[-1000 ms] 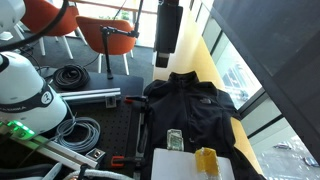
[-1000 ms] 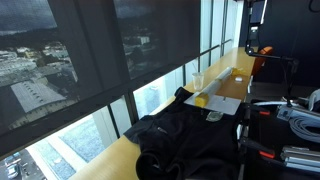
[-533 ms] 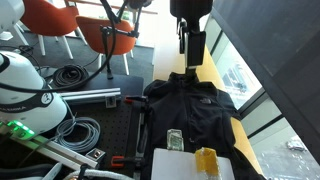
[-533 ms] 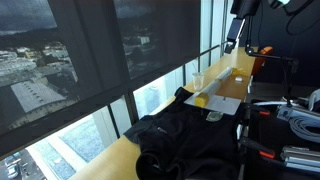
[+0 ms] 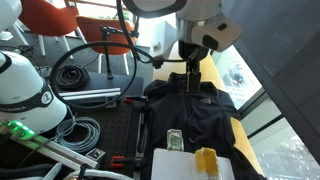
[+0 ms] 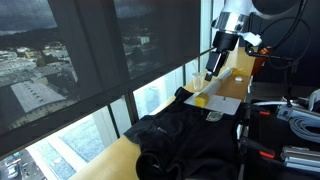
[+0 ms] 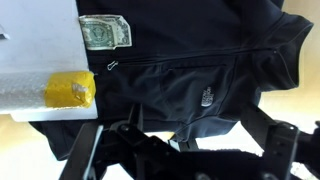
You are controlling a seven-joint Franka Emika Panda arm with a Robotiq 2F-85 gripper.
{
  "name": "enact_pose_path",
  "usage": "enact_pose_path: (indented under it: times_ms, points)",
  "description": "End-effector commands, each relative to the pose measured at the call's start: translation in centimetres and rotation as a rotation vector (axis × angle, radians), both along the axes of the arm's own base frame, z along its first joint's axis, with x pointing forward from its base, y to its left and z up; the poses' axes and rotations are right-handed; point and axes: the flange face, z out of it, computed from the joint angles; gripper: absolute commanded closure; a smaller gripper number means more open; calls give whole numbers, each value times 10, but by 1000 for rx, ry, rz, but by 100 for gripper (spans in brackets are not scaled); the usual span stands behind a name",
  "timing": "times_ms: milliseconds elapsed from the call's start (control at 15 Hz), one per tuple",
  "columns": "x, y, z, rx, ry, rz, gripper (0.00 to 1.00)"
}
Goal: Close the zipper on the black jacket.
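The black jacket [image 5: 200,118] lies flat on the table by the window and also shows in an exterior view [image 6: 185,142] and the wrist view [image 7: 190,80]. The zipper [image 7: 185,58] runs as a thin dark line across its front, with a small pull [image 7: 112,65] near the hem. My gripper [image 5: 192,78] hangs over the jacket's middle, above the cloth and apart from it. It also shows in an exterior view [image 6: 209,73]. In the wrist view the gripper [image 7: 185,160] is open and empty, fingers [image 7: 95,155] wide apart.
A white board [image 5: 180,165] with a yellow block [image 5: 206,160] and a banknote [image 5: 175,140] lies at the hem end. Black coiled cables [image 5: 70,75] and orange chairs [image 5: 105,35] stand behind. The window [image 5: 250,70] edges the table.
The arm has come down from the top of the exterior views to well above the jacket's middle. The jacket has not moved.
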Motion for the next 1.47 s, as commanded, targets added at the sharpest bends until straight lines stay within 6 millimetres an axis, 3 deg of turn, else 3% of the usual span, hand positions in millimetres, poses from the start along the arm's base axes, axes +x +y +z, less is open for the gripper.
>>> enact_pose_path:
  times_ms: [0,333,800,1133,1400]
  points:
    - [28,-7,-28,47,61,-26,0]
    - [57,-37,-66,54,102,-39,0]
    - [85,-67,-135,28,179,25,0]
    - [102,-70,-165,6,202,73,0]
    - [105,-63,-177,-18,213,116,0]
